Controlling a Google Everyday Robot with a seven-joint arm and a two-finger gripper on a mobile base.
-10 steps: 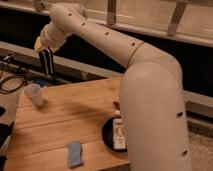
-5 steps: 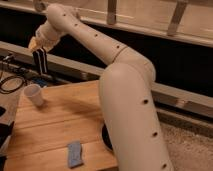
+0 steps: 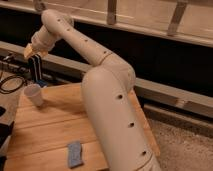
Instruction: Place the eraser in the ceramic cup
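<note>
We see a table (image 3: pixel 50 125) of pale wooden planks. Behind it runs a light ledge (image 3: pixel 165 92) under a dark wall band, and speckled floor (image 3: pixel 185 145) lies off its right edge. A black cable (image 3: pixel 11 82) loops beyond the left edge. The bulky beige arm (image 3: pixel 107 100) rises from the front right corner and covers much of the right side. It reaches to the gripper (image 3: pixel 36 77), which hangs pointing down over the far left corner. We cannot tell whether the gripper is apart or together. The white ceramic cup (image 3: pixel 33 94) stands upright just below it, near the left edge. The blue-grey eraser (image 3: pixel 75 153) lies flat near the front edge, well apart from the cup.
</note>
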